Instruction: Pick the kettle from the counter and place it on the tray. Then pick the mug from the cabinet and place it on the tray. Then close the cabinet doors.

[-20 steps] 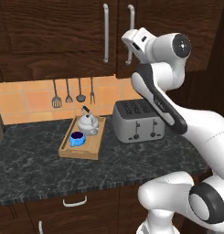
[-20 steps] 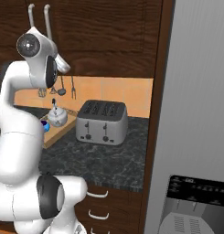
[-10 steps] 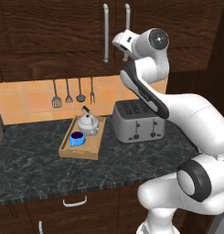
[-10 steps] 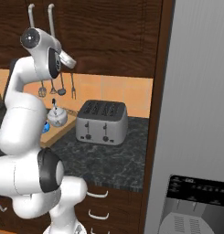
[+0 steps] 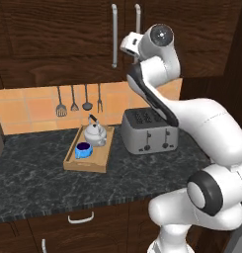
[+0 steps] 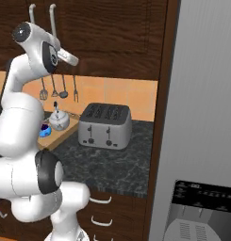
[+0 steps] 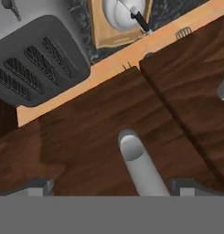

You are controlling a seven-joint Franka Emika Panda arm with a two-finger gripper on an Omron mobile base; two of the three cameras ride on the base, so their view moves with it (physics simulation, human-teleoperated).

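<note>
The cabinet doors (image 5: 68,39), rigid wood panels at upper frame and apparently shut, are best worked by their slim bar handles (image 7: 141,169), while the tray (image 5: 88,163) at centre left carries kettle (image 5: 95,132) and mug (image 5: 83,148), and the gripper (image 7: 111,185) stands wide open, holding nothing.

A small silver kettle (image 5: 95,132) with a dark arched handle and a bright blue mug (image 5: 83,149) sit upright, side by side, on a light-wood tray (image 5: 103,155) on the dark marbled bench (image 5: 38,188). Above, the 2 dark wood cabinet doors (image 5: 68,39) are closed.
</note>
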